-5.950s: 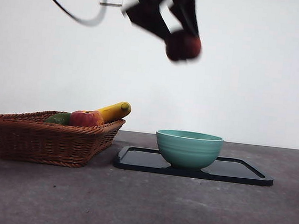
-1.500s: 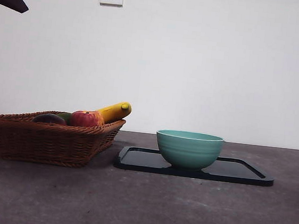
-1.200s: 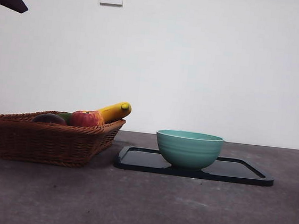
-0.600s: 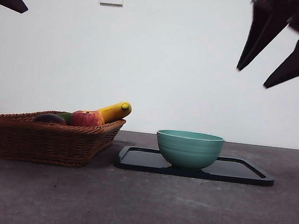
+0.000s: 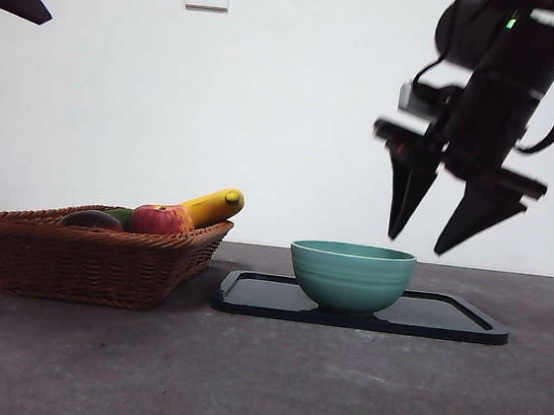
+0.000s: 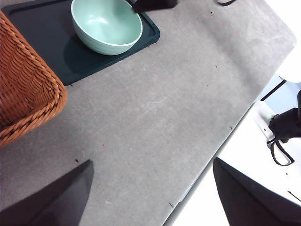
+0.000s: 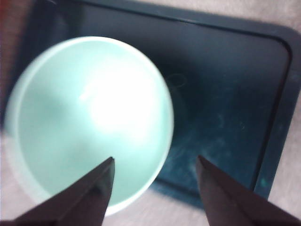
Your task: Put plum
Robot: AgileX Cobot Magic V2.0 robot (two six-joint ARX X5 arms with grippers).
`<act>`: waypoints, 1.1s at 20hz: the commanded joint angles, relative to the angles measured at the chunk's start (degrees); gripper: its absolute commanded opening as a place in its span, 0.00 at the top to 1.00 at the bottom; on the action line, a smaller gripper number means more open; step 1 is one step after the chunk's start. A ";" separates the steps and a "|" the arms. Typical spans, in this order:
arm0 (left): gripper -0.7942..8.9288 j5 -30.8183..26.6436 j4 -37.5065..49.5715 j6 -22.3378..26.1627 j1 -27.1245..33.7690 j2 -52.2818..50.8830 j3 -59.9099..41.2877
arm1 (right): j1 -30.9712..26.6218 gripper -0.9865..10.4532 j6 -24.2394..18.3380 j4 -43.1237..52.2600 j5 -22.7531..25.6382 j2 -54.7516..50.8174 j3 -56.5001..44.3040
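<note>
Below the right gripper's (image 5: pixel 430 245) wide-spread, empty fingers lie the dark tray (image 5: pixel 463 323) and green bowl (image 5: pixel 350 275), while the plum (image 5: pixel 90 220) rests in the wicker basket (image 5: pixel 83 261) well off to their side.

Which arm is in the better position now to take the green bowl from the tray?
Probably the right. The right gripper hangs open just above the bowl on the tray, over its rim in the right wrist view. The left gripper waits open, high and away.

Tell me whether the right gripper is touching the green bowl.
Apart. The front view shows the right gripper open above the green bowl, with wall visible between its tips and the rim.
</note>
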 commanded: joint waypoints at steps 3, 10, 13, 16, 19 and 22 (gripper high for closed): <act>0.50 0.33 0.20 0.68 -0.20 0.31 1.29 | 0.26 0.72 -1.18 2.73 0.90 3.93 1.44; 0.50 0.33 0.26 0.68 -0.20 0.31 1.29 | 0.35 0.86 -1.18 3.85 1.88 4.02 1.44; 0.50 0.35 0.24 0.68 -0.20 0.31 1.29 | 0.35 0.88 -1.18 3.80 1.88 4.02 1.44; 0.50 0.33 0.22 0.68 -0.20 0.31 1.29 | 0.35 0.91 -1.11 4.11 1.90 4.02 1.44; 0.50 0.33 0.24 0.70 -0.20 0.31 1.29 | 0.35 0.91 -1.07 4.42 1.90 3.32 1.90; 0.50 0.33 0.20 0.68 -0.20 0.31 1.29 | 0.37 0.91 -1.07 3.98 1.88 -0.15 2.16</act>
